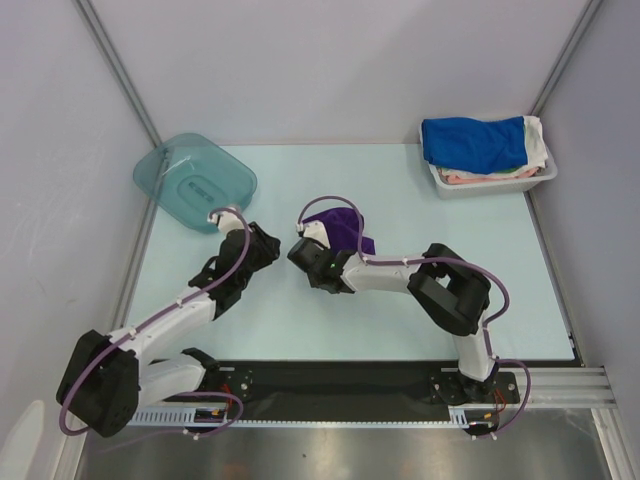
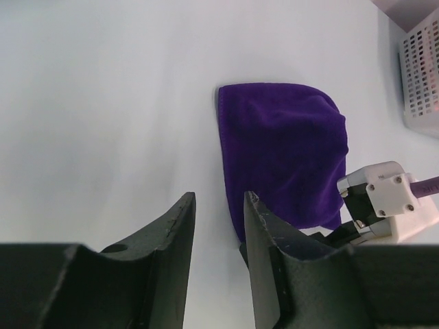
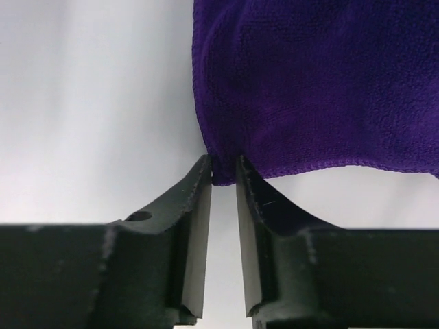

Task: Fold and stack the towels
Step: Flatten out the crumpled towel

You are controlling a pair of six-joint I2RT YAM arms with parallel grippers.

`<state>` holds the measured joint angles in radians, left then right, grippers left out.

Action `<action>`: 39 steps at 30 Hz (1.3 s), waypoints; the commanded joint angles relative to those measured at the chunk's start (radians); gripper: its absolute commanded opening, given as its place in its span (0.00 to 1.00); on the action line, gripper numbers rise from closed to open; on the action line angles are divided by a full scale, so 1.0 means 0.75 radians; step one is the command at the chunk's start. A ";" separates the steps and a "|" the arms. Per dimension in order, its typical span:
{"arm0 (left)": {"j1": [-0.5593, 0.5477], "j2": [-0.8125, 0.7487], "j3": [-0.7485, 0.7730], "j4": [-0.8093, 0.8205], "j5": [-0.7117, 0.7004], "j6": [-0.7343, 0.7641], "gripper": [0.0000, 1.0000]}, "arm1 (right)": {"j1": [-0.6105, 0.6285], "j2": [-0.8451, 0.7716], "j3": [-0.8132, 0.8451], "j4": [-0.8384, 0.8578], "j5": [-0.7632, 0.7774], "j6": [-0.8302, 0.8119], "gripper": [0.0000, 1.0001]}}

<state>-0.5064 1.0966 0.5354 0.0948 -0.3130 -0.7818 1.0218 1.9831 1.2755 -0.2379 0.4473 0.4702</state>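
Grip check: verify right gripper (image 3: 224, 171), narrowed around 7 o'clock corner of purple towel (image 3: 315, 82) at table (image 1: 400, 320) centre; firm hold not confirmable. Seat cloth edge deep in jaws before lifting. Note left gripper (image 2: 219, 205) part open, empty, at towel's 9 o'clock.

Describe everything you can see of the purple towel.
The purple towel is dark, soft, plush-looking cloth with a stitched hem along its edges. It is folded into a rounded, slightly humped bundle and lies near the middle of the pale table. One corner sits between the tips of the right fingers, which are nearly together. Whether they grip it is unclear.
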 commanded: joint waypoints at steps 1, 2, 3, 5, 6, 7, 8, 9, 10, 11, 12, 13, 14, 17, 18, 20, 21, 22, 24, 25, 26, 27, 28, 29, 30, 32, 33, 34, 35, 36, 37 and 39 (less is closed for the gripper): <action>0.017 0.008 -0.014 0.058 0.027 0.003 0.40 | 0.010 0.023 0.036 -0.002 0.044 0.011 0.24; 0.019 0.009 -0.016 0.058 0.029 0.001 0.40 | 0.010 0.025 0.036 -0.004 0.046 0.011 0.21; 0.021 0.013 -0.018 0.060 0.033 0.003 0.40 | 0.008 0.023 0.034 -0.008 0.050 0.011 0.20; 0.023 0.017 -0.016 0.062 0.039 0.010 0.40 | 0.010 0.007 0.032 -0.026 0.064 0.013 0.14; 0.023 0.019 -0.016 0.066 0.041 0.012 0.39 | 0.008 -0.008 0.028 -0.029 0.070 0.015 0.13; 0.027 0.023 -0.016 0.070 0.049 0.016 0.40 | 0.008 -0.030 0.016 -0.033 0.081 0.013 0.13; 0.027 0.029 -0.016 0.076 0.059 0.024 0.41 | 0.000 -0.071 0.011 -0.041 0.083 0.009 0.11; 0.027 0.033 -0.014 0.092 0.070 0.028 0.42 | -0.002 -0.099 0.007 -0.055 0.087 0.009 0.10; 0.025 0.041 -0.012 0.101 0.096 0.032 0.43 | -0.006 -0.128 -0.013 -0.063 0.103 0.003 0.10; 0.027 0.057 -0.010 0.107 0.106 0.040 0.45 | -0.012 -0.159 -0.025 -0.067 0.107 0.003 0.08; 0.027 0.072 0.000 0.123 0.121 0.046 0.46 | -0.027 -0.232 -0.040 -0.075 0.111 0.001 0.07; 0.025 0.084 0.010 0.129 0.139 0.052 0.47 | -0.033 -0.267 -0.052 -0.088 0.117 0.001 0.07; 0.025 0.100 0.022 0.133 0.172 0.063 0.47 | -0.041 -0.312 -0.080 -0.092 0.124 -0.003 0.06; 0.025 0.184 0.071 0.164 0.257 0.075 0.47 | -0.070 -0.470 -0.126 -0.127 0.156 -0.009 0.04; 0.027 0.229 0.102 0.174 0.278 0.081 0.47 | -0.088 -0.547 -0.136 -0.147 0.168 -0.011 0.04; 0.025 0.288 0.149 0.191 0.349 0.089 0.47 | -0.111 -0.615 -0.162 -0.172 0.197 -0.021 0.04; 0.021 0.343 0.163 0.201 0.364 0.087 0.47 | -0.141 -0.686 -0.173 -0.192 0.207 -0.024 0.04; 0.013 0.362 0.176 0.205 0.376 0.083 0.47 | -0.155 -0.715 -0.181 -0.198 0.209 -0.026 0.04; 0.002 0.403 0.202 0.233 0.391 0.079 0.48 | -0.192 -0.776 -0.205 -0.227 0.212 -0.042 0.04; -0.006 0.430 0.211 0.240 0.393 0.065 0.48 | -0.229 -0.831 -0.216 -0.233 0.216 -0.048 0.04; -0.010 0.442 0.221 0.266 0.397 0.059 0.48 | -0.252 -0.856 -0.228 -0.235 0.214 -0.060 0.04; -0.012 0.452 0.225 0.287 0.407 0.051 0.48 | -0.276 -0.879 -0.248 -0.247 0.205 -0.066 0.04; -0.024 0.481 0.233 0.297 0.407 0.044 0.48 | -0.301 -0.926 -0.257 -0.253 0.195 -0.066 0.04; -0.032 0.495 0.263 0.299 0.407 0.044 0.48 | -0.362 -0.946 -0.267 -0.256 0.183 -0.066 0.04; -0.037 0.516 0.284 0.299 0.448 0.050 0.48 | -0.391 -0.969 -0.277 -0.247 0.155 -0.079 0.04; -0.065 0.581 0.337 0.295 0.468 0.063 0.47 | -0.476 -1.014 -0.295 -0.245 0.118 -0.079 0.05; -0.073 0.603 0.350 0.299 0.477 0.065 0.47 | -0.503 -1.022 -0.298 -0.245 0.095 -0.091 0.04; -0.090 0.620 0.360 0.299 0.483 0.065 0.47 | -0.522 -1.030 -0.289 -0.247 0.089 -0.095 0.04; -0.096 0.652 0.378 0.299 0.483 0.065 0.47 | -0.558 -1.043 -0.289 -0.247 0.089 -0.105 0.05; -0.100 0.667 0.386 0.299 0.479 0.065 0.47 | -0.581 -1.049 -0.285 -0.249 0.075 -0.109 0.05; -0.102 0.677 0.395 0.297 0.479 0.063 0.47 | -0.605 -1.057 -0.287 -0.247 0.058 -0.113 0.05; -0.104 0.716 0.415 0.309 0.489 0.065 0.46 | -0.689 -1.071 -0.287 -0.231 -0.027 -0.116 0.05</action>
<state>-0.5762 1.6051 0.8017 0.2848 0.0288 -0.7414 0.5621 1.2213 1.0519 -0.4297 0.4984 0.4061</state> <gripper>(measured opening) 0.468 0.053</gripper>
